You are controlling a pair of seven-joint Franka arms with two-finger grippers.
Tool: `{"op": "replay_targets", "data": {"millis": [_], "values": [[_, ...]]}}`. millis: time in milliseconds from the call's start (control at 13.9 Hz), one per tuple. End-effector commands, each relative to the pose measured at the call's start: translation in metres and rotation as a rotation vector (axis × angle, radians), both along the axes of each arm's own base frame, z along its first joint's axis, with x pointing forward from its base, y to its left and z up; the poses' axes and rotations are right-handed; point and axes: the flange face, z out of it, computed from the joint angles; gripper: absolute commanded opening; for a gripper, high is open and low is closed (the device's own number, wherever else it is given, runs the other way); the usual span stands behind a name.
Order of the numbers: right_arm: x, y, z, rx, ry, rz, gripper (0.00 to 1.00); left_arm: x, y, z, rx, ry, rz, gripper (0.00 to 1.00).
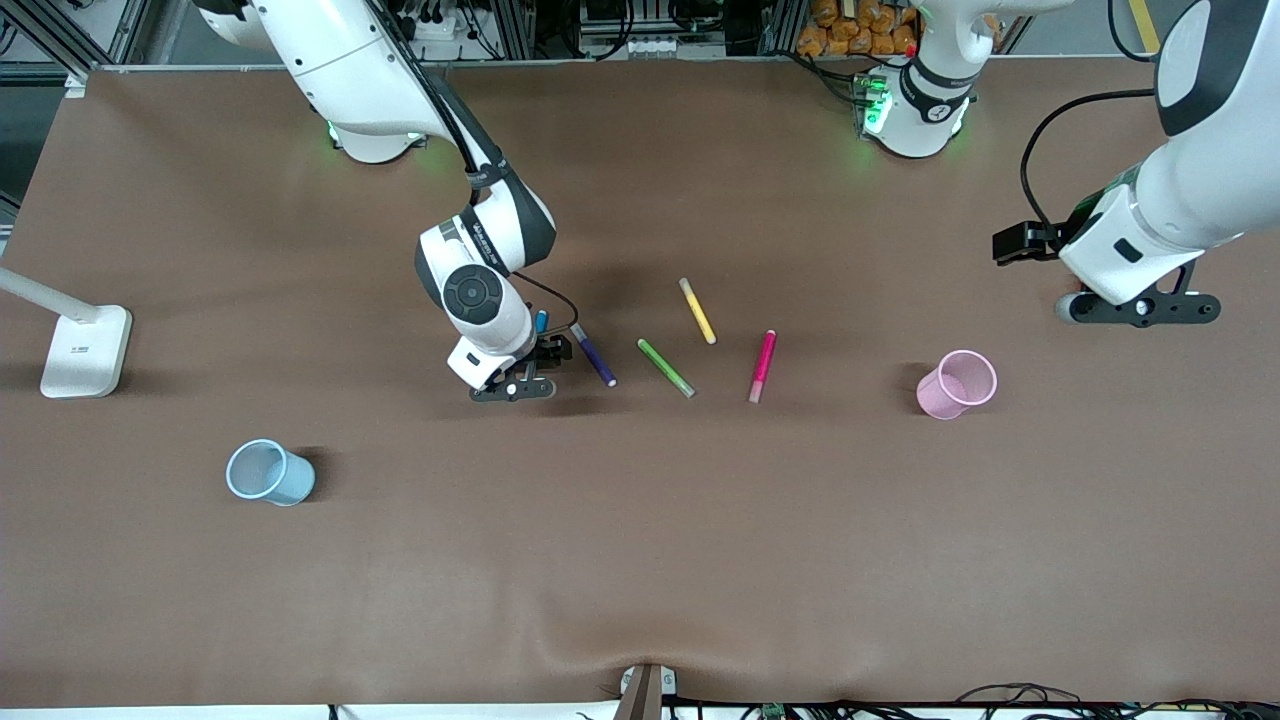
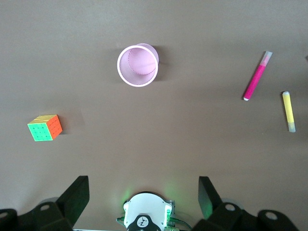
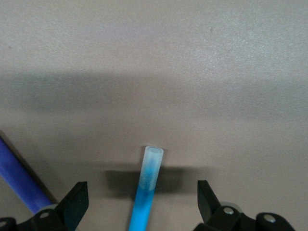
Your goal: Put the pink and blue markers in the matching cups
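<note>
The blue marker (image 3: 144, 202) lies on the table between the open fingers of my right gripper (image 3: 142, 204), which do not touch it. Its pale cap end (image 3: 153, 158) points away from the wrist. In the front view only its tip (image 1: 541, 321) shows beside my right gripper (image 1: 512, 388). The pink marker (image 1: 763, 365) lies nearer the left arm's end, between the green marker and the pink cup (image 1: 958, 384). It also shows in the left wrist view (image 2: 256, 80), with the pink cup (image 2: 138, 66). The blue cup (image 1: 268, 472) stands toward the right arm's end. My left gripper (image 1: 1140, 308) (image 2: 143, 192) waits open and empty in the air.
A purple marker (image 1: 594, 356) lies right beside my right gripper and shows in the right wrist view (image 3: 19, 180). Green (image 1: 666, 367) and yellow (image 1: 697, 311) markers lie mid-table. A colour cube (image 2: 44, 127) sits near the pink cup. A white lamp base (image 1: 85, 350) stands at the right arm's end.
</note>
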Motion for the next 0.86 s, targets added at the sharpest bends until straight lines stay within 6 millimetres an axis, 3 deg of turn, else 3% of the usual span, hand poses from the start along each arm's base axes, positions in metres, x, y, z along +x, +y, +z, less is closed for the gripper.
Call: {"op": "replay_targets", "data": {"millis": [0, 144, 504, 576, 648, 720, 793], "values": [[-0.001, -0.001, -0.006, -0.006, -0.002, -0.017, 1.00, 0.005, -0.002, 0.004, -0.008, -0.009, 0.000, 1.00], [-0.001, -0.002, -0.009, -0.007, -0.002, -0.024, 1.00, 0.007, -0.001, 0.004, -0.009, -0.010, 0.002, 1.00], [-0.005, -0.002, -0.020, -0.020, 0.014, -0.057, 0.75, 0.012, 0.000, -0.001, -0.009, -0.009, 0.005, 1.00], [-0.005, -0.002, -0.020, -0.019, 0.013, -0.057, 0.55, 0.015, 0.000, -0.002, -0.009, -0.007, 0.005, 1.00], [-0.004, -0.003, -0.020, -0.019, 0.012, -0.060, 0.23, 0.017, 0.000, -0.001, -0.011, -0.012, 0.005, 1.00], [-0.003, -0.004, -0.020, -0.016, 0.012, -0.065, 0.00, 0.018, 0.000, -0.003, -0.011, -0.009, 0.005, 1.00], [-0.002, -0.005, -0.020, -0.016, 0.014, -0.070, 0.00, 0.021, -0.001, -0.009, -0.013, 0.001, 0.006, 1.00]]}}
